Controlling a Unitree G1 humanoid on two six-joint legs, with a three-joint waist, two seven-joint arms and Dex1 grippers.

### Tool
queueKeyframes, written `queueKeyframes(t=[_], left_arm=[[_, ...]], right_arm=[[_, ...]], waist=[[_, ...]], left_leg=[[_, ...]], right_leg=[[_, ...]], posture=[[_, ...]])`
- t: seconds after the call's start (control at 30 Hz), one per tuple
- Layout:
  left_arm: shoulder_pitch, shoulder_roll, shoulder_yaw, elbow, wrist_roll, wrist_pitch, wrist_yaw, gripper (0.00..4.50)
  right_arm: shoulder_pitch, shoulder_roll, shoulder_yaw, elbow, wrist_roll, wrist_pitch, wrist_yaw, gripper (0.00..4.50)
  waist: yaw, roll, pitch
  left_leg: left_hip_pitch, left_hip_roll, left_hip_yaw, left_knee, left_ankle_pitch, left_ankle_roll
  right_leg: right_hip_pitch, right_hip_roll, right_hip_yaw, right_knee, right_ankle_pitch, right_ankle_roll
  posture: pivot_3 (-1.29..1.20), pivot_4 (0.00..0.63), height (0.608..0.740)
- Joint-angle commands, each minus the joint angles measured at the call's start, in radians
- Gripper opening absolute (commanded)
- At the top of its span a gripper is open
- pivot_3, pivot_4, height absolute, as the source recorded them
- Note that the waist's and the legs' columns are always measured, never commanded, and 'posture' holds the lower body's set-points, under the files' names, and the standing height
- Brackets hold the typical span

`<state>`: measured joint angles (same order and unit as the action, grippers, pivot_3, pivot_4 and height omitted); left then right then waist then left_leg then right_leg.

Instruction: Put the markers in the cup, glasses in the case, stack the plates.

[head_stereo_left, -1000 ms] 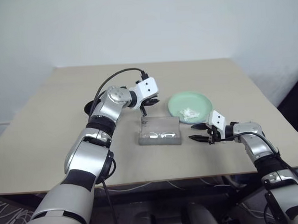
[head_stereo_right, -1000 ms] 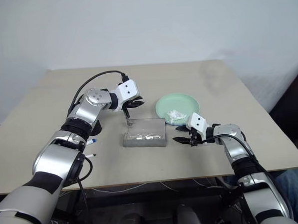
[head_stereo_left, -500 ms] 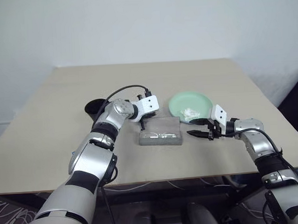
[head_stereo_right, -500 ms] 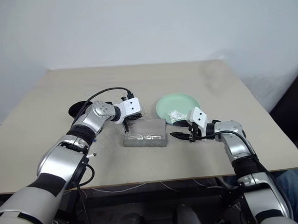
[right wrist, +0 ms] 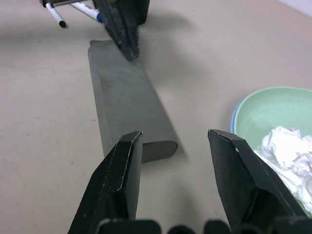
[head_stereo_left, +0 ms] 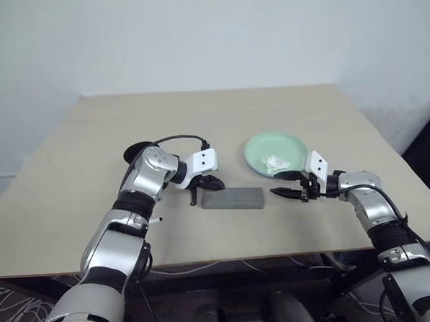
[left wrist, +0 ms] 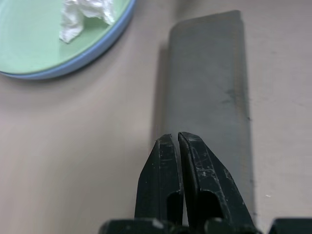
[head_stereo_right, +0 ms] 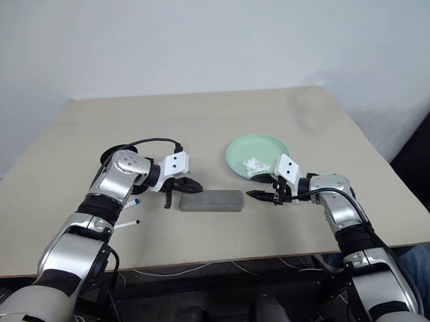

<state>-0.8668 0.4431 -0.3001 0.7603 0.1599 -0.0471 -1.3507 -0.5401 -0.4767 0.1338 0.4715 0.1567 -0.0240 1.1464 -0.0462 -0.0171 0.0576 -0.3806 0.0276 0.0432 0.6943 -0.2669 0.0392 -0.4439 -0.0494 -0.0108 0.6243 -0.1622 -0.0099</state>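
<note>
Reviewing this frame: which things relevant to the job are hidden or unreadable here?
- Glasses: the case has its lid down, so its contents are hidden.
- Cup: largely behind the left arm in the eye views.
- Markers: cut off by the right wrist view's edge; count unclear.
- Blue plate: just a rim under the green plate.

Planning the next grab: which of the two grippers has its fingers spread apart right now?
The right gripper, fingers spread, facing the case end. The left gripper is pinched shut at the opposite end.

Both head eyes look down over the whole surface [head_stereo_left: 77, 139] from its near edge, while each wrist camera peers closely along the grey case [left wrist: 207, 83].
</note>
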Motion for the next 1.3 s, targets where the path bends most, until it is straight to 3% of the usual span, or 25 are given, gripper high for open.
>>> queueKeyframes(t=[0.03, 0.37, 0.47, 0.63, 0.73, 0.93, 1.07, 1.1, 1.3], left_arm=[[0.044, 0.032, -0.020, -0.146, -0.017, 0.032, -0.047, 0.15], [0.119, 0.076, 0.065, -0.388, -0.107, 0.173, 0.020, 0.15], [0.181, 0.139, 0.107, -0.539, -0.184, 0.257, -0.012, 0.15], [0.322, 0.340, 0.158, -0.730, -0.246, 0.326, -0.082, 0.15], [0.400, 0.459, 0.192, -0.786, -0.271, 0.345, -0.120, 0.71], [0.455, 0.613, 0.230, -0.806, -0.303, 0.366, -0.161, 2.85], [0.453, 0.657, 0.217, -0.754, -0.291, 0.343, -0.164, 4.27], [0.451, 0.663, 0.213, -0.739, -0.288, 0.337, -0.166, 4.43], [0.407, 0.690, 0.146, -0.576, -0.207, 0.245, -0.189, 4.43]], right_arm=[[-0.033, 0.001, -0.022, -0.002, 0.012, -0.015, -0.006, 2.32], [-0.031, 0.010, -0.009, -0.009, 0.008, -0.014, 0.002, 2.32], [-0.030, 0.011, -0.007, -0.010, 0.008, -0.012, 0.005, 2.32], [-0.035, 0.007, -0.004, -0.003, 0.006, -0.011, 0.015, 2.32], [-0.044, 0.010, 0.000, 0.010, 0.003, -0.014, 0.023, 2.32], [-0.074, 0.032, 0.015, 0.046, -0.005, -0.023, 0.033, 2.32], [-0.089, 0.045, 0.018, 0.068, -0.011, -0.031, 0.035, 2.32], [-0.091, 0.047, 0.019, 0.073, -0.012, -0.033, 0.035, 2.32], [-0.100, 0.056, 0.021, 0.093, -0.018, -0.044, 0.035, 2.32]], waist=[[0.000, 0.000, 0.000], [-0.001, 0.000, 0.000], [-0.005, 0.000, 0.000], [-0.007, 0.001, 0.000], [-0.002, 0.001, 0.000], [0.001, 0.000, 0.000], [0.001, 0.000, 0.000], [0.000, 0.000, 0.000], [0.000, 0.000, 0.000]], left_leg=[[0.000, 0.000, 0.000, 0.000, 0.000, 0.000], [0.000, 0.000, 0.000, 0.001, 0.000, 0.000], [0.001, 0.001, 0.000, 0.000, 0.000, 0.000], [0.003, 0.002, 0.000, -0.003, 0.000, 0.000], [0.003, 0.002, 0.000, -0.003, 0.000, 0.000], [0.003, 0.003, 0.000, -0.002, 0.000, 0.000], [0.003, 0.003, 0.000, -0.002, 0.000, 0.000], [0.003, 0.003, 0.001, -0.002, 0.000, 0.000], [0.003, 0.003, 0.003, -0.003, 0.000, 0.000]], right_leg=[[0.000, 0.000, 0.000, 0.000, 0.000, 0.000], [0.000, 0.000, 0.000, 0.000, 0.000, 0.000], [0.000, 0.000, 0.001, 0.000, 0.000, 0.000], [0.000, 0.001, 0.001, 0.001, 0.000, 0.000], [0.000, 0.001, 0.000, 0.000, -0.001, -0.002], [0.000, -0.002, 0.001, 0.000, -0.002, -0.003], [0.000, -0.002, 0.001, 0.000, -0.002, -0.003], [0.000, -0.002, 0.001, 0.000, -0.002, -0.003], [-0.001, 0.000, 0.000, 0.000, -0.002, -0.003]], posture=[[0.00, 0.000, 0.721], [0.00, 0.000, 0.721], [0.00, 0.000, 0.721], [0.00, 0.000, 0.721], [0.00, 0.000, 0.721], [0.00, 0.000, 0.721], [0.00, 0.000, 0.721], [0.00, 0.000, 0.721], [0.00, 0.000, 0.721]])
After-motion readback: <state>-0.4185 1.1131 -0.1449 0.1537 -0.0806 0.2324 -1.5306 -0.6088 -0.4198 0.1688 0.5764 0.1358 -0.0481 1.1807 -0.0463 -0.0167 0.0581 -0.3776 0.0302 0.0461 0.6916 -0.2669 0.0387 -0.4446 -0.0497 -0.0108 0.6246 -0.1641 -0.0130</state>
